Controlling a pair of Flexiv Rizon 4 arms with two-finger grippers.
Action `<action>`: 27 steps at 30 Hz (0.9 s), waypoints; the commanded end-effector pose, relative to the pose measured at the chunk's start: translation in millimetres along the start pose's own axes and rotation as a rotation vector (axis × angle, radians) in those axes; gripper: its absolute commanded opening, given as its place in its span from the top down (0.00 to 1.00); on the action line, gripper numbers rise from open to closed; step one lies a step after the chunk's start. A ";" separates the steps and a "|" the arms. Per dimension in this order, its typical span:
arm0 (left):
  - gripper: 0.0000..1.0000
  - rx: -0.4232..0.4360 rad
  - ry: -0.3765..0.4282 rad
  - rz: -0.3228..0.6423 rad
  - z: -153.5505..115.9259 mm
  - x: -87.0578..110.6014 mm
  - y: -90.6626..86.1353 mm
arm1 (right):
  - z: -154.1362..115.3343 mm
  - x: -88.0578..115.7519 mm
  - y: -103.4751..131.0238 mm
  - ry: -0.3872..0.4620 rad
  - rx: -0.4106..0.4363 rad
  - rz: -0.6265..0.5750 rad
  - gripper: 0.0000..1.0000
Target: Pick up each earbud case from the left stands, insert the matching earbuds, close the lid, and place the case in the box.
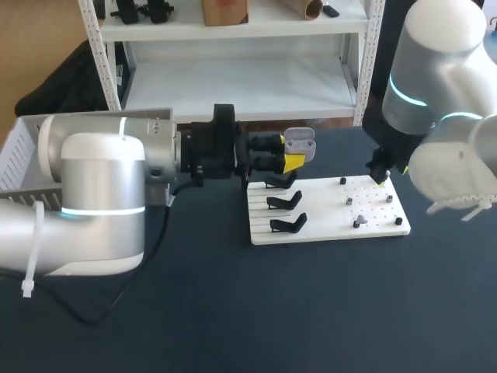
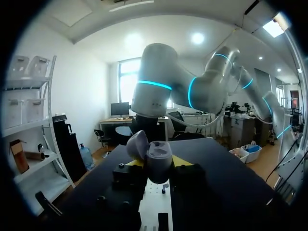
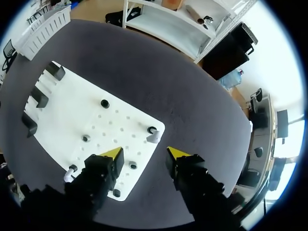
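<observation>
Our left end effector (image 1: pixel 292 161) is gripping the open grey case (image 1: pixel 300 143) above the white board (image 1: pixel 326 221); our right end effector (image 3: pixel 143 153) is hovering, fingers wide apart, over that board's corner.

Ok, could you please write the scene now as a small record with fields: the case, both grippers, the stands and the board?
case: earbud case, lid open, held in the air near the board's far left corner
left gripper: shut on the earbud case
right gripper: open, empty, over the board's far right part
stands: three black stands on the board's left part, all empty
board: white board lying flat on the dark table
earbuds: one white earbud just ahead of the right gripper; other small pieces are too small to tell
</observation>
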State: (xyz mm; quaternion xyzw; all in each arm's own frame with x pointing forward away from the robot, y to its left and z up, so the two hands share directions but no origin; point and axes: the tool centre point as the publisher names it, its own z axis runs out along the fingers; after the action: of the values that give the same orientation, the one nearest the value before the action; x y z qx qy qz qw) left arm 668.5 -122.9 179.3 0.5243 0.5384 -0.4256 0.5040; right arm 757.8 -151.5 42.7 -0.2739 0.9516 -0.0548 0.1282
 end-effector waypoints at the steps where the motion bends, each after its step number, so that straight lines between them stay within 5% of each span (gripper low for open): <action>1: 1.00 -0.003 -0.004 0.001 -0.1 0.5 -0.4 | 5.9 -6.7 -2.2 0.015 -0.010 -0.004 0.46; 18: 1.00 -0.003 -0.004 0.001 -0.1 0.5 -0.4 | 22.1 -10.2 -9.1 0.049 -0.034 0.005 0.52; 27: 1.00 -0.003 -0.004 0.001 -0.1 0.5 -0.4 | 24.1 -10.6 -9.0 0.053 -0.035 0.015 0.67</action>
State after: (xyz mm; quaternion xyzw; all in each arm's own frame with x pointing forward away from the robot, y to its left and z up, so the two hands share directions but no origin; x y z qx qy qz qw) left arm 668.3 -122.5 179.9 0.5246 0.5386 -0.4258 0.5034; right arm 776.7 -154.9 23.8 -0.2681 0.9572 -0.0441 0.0995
